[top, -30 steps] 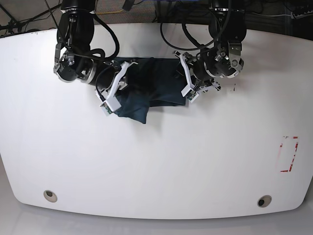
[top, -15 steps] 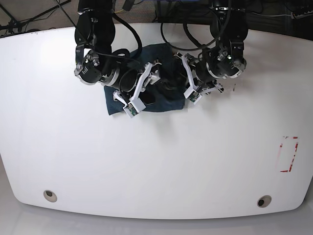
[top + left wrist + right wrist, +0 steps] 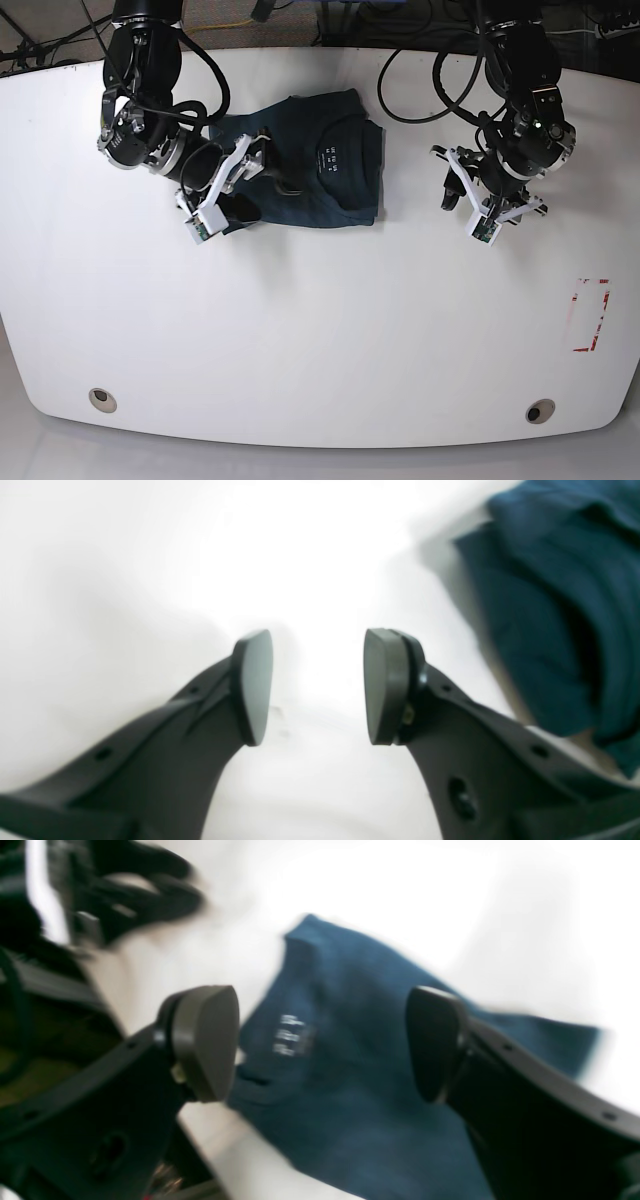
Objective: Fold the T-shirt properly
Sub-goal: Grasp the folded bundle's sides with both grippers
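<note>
1. Dark navy-teal soft cloth T-shirt [image 3: 320, 170] lay as a folded bundle on the far middle of the white desk [image 3: 320, 330].
2. Right gripper [image 3: 320, 1042] hovered over its left edge, jaws spread wide, holding nothing.
3. Left gripper [image 3: 317, 685] was beside the shirt over bare desk, jaws apart and empty.
4. To finish well, I judged the edges needed gentle flattening without dragging the layers.

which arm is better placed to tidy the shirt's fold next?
Right, probably. The right gripper hangs open directly over the T-shirt, cloth between its fingers in its wrist view. The left gripper is open too, but over bare table, apart from the shirt's edge.
</note>
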`<state>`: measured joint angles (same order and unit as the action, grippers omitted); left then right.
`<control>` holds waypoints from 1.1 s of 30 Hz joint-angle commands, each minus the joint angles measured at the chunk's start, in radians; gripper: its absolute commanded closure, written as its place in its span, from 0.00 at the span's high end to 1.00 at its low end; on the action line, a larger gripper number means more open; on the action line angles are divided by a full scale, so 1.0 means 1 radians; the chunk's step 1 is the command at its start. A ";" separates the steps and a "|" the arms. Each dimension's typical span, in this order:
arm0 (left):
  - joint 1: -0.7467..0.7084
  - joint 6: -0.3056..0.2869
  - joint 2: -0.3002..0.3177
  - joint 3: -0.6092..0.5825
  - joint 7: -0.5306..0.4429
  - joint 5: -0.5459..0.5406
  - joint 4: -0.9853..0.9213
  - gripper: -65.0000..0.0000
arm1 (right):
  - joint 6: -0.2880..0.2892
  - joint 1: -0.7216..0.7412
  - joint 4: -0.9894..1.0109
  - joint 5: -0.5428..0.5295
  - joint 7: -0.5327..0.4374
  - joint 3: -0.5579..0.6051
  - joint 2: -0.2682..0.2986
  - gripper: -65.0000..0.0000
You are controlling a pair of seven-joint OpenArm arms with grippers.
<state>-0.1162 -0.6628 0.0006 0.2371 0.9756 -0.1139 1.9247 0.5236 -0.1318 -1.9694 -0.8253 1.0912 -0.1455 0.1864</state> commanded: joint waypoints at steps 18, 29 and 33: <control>-0.032 -0.004 -0.034 -0.419 -0.025 -0.022 0.015 0.40 | 0.097 0.281 0.387 0.380 -0.033 -0.039 0.014 0.22; 0.017 0.002 0.003 -0.453 -0.027 -0.022 -0.164 0.40 | 0.175 0.268 0.456 0.619 -0.148 -0.039 0.012 0.22; 0.079 0.002 0.020 -0.454 -0.027 -0.022 -0.235 0.40 | 0.175 0.243 0.456 0.650 -0.154 -0.039 0.014 0.22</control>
<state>-0.0654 -0.6636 0.0196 -0.2176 0.9649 -0.1307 1.7069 0.6926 0.0975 -1.4963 -0.1707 0.9607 -0.1825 0.1917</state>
